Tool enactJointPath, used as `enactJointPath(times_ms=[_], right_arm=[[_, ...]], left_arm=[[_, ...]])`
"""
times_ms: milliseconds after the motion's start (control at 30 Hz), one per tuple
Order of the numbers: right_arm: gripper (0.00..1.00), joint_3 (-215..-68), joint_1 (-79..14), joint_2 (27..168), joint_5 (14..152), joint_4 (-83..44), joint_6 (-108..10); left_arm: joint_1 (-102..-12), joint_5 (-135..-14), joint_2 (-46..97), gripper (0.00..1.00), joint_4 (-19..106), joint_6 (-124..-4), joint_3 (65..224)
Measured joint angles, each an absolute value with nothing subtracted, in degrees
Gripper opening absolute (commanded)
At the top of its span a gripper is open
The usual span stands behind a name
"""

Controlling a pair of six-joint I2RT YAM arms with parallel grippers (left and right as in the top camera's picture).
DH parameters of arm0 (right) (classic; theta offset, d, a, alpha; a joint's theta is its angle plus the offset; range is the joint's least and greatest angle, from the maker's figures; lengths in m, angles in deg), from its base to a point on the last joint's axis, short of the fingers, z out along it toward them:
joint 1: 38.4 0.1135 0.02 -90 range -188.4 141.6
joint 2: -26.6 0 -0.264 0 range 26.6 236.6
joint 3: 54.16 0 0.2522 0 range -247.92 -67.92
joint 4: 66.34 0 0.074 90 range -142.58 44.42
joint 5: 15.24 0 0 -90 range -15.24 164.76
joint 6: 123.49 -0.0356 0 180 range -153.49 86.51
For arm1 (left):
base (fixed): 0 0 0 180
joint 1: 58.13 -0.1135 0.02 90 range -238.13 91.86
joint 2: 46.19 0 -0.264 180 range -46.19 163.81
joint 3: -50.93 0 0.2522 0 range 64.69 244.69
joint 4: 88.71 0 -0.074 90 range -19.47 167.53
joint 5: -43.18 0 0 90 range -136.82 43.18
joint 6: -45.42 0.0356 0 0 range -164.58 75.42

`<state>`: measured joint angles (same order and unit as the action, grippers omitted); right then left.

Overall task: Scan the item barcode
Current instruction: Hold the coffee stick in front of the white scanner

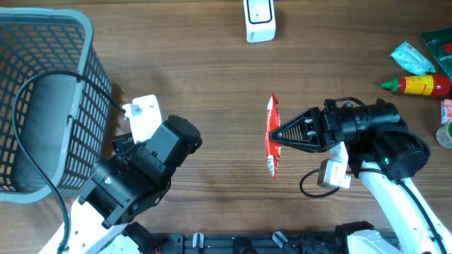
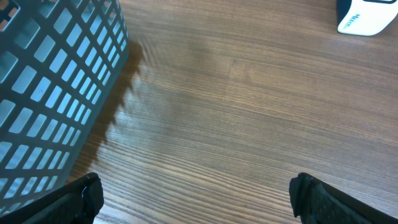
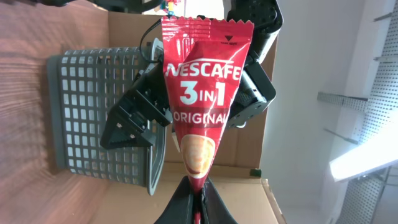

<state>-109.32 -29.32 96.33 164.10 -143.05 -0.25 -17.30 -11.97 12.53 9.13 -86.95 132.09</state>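
A red Nescafe 3-in-1 sachet (image 1: 272, 134) (image 3: 202, 93) hangs above the table near the middle, pinched at its edge by my right gripper (image 1: 277, 134) (image 3: 198, 199), which is shut on it. In the right wrist view its printed front faces the camera; no barcode shows. A white barcode scanner (image 1: 259, 20) (image 2: 365, 15) stands at the far edge of the table. Over bare wood beside the basket my left gripper (image 2: 196, 193) hovers open, with nothing between its black fingertips (image 2: 87, 193).
A grey mesh basket (image 1: 42, 106) (image 2: 50, 81) fills the left side. At the right edge lie a ketchup bottle (image 1: 420, 85) and a teal packet (image 1: 411, 58). A black cable (image 1: 42, 155) loops over the basket.
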Motion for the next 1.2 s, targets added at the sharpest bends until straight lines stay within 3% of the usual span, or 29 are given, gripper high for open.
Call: enactJointPath(times_ms=[267,400,600,867,1200], right_arm=[[0.04,-109.28,-29.32,96.33,164.1,-142.4,-1.13],[0.04,-109.28,-29.32,95.85,163.92,-127.27,-4.67],[0.04,-108.76,-29.34,96.05,154.46,-94.16,-15.18],[0.04,-108.65,-29.32,96.05,143.4,-88.06,-38.99],[0.05,-108.67,-29.32,102.56,120.19,-77.88,-68.75]], left_arm=[[-17.3,-11.97,12.53,1.0,9.13,-86.95,132.09],[-17.3,-11.97,12.53,1.0,9.11,-86.95,132.09],[-17.3,-11.99,12.53,1.0,9.15,-86.95,132.09],[-17.3,-11.97,12.53,1.0,9.13,-86.95,132.09],[-17.3,-11.97,12.53,1.0,9.13,-86.95,132.09]])
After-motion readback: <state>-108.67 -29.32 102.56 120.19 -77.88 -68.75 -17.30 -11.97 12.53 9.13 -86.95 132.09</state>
